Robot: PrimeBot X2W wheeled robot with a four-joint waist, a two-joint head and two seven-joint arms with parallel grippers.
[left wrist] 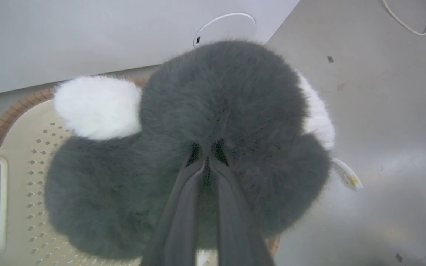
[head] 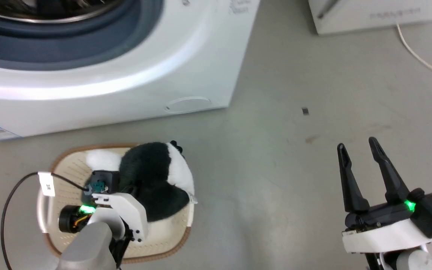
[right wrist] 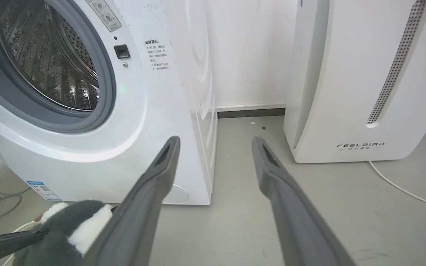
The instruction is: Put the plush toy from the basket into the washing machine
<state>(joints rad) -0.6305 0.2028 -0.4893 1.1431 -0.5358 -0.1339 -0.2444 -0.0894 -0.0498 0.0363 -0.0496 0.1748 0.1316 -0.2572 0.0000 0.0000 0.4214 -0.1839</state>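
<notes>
Left gripper (left wrist: pixel 206 157) pinches only a fur tuft of the fluffy black-and-white plush toy (left wrist: pixel 231 92), so slippage on lifting seems likely; right gripper (head: pixel 357 143) spread.

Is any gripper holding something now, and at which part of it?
The left gripper pinches the plush toy by the dark fur near its middle. The right gripper is open and empty.
</notes>
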